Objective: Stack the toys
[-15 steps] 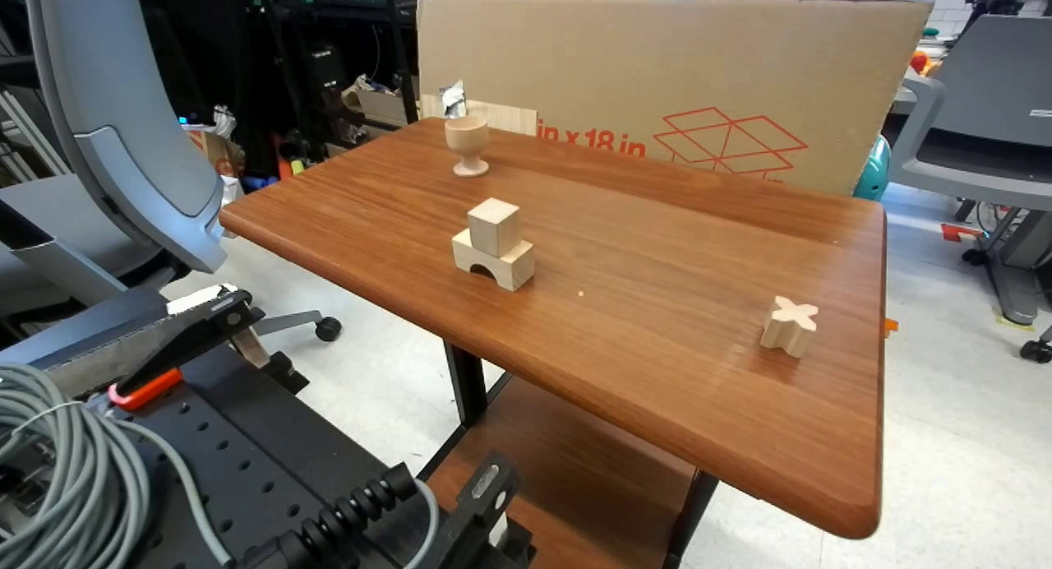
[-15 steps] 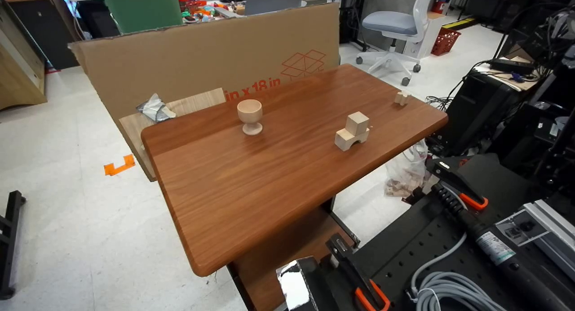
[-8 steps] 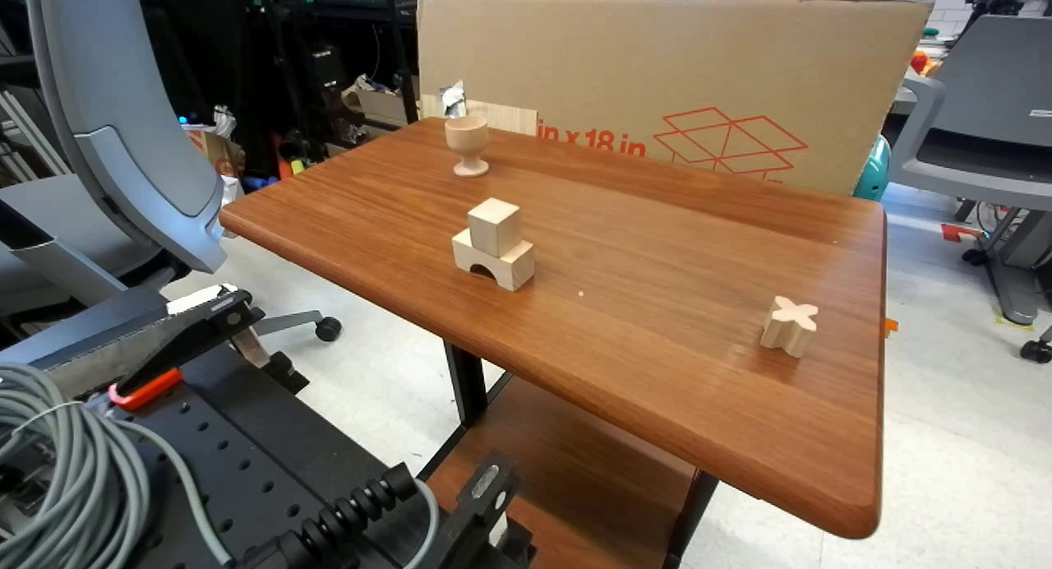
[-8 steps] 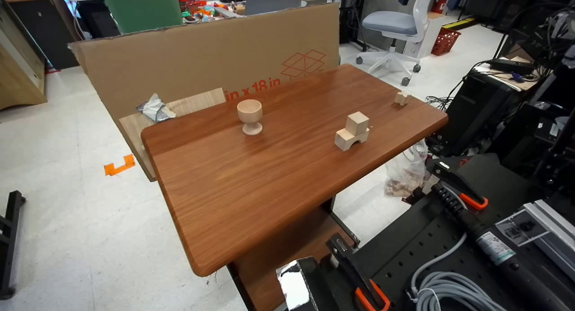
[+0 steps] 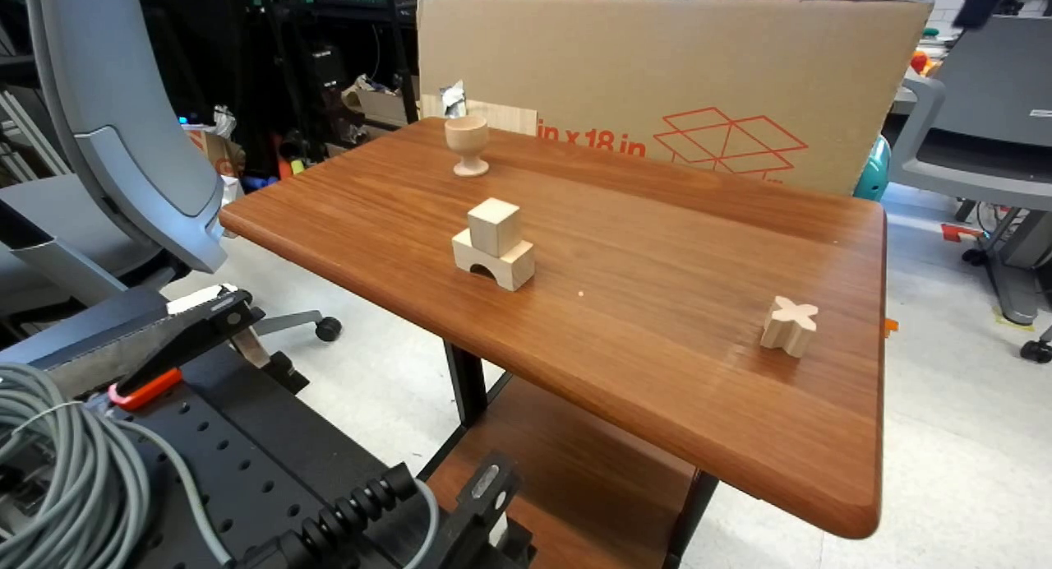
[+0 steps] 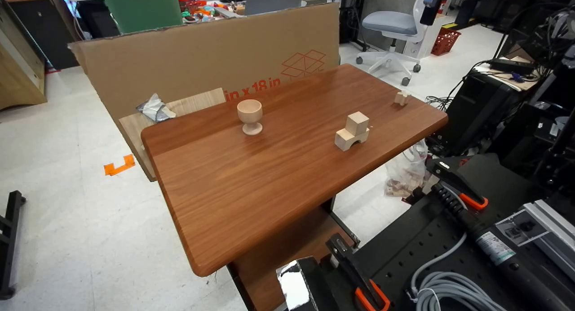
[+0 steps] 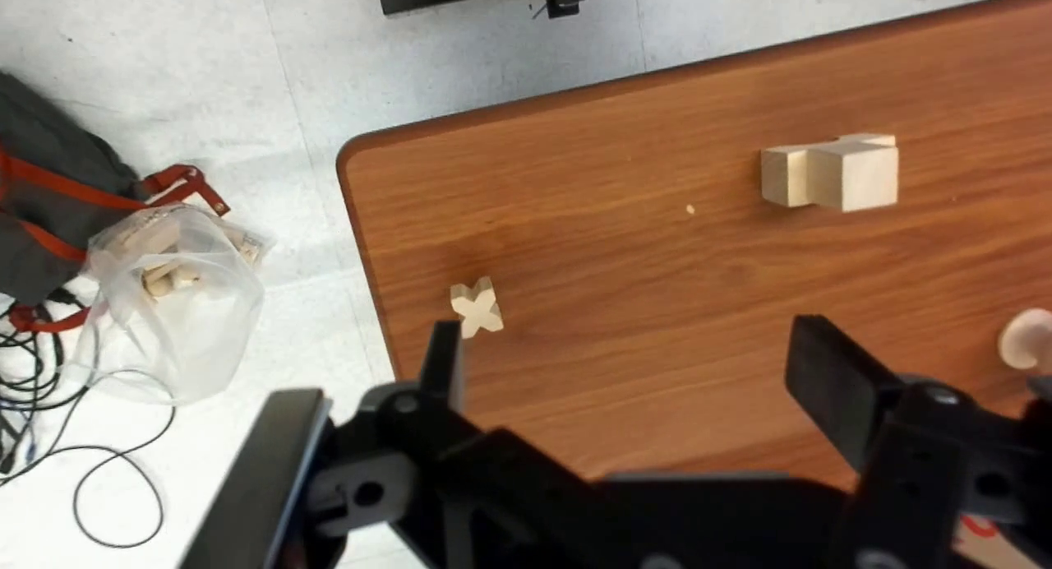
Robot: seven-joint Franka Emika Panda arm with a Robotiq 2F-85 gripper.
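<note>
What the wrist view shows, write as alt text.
An open, empty gripper hangs above a table. At upper right a wooden cube sits on an arch block; an X-shaped block stands apart; a goblet is cut off at right.

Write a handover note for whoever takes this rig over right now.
Hand: open, holding nothing, high and clear of the table.
Where things are: the cube rests on top of the arch block; the X-shaped block stands by itself near one end of the table; the cup stands upright, apart from the others.
Done: a two-piece stack, cube on arch block.
Left: X-shaped block and cup are not stacked yet. The X-shaped block on the cube looks a likely next step, but the pictures settle no order.
</note>
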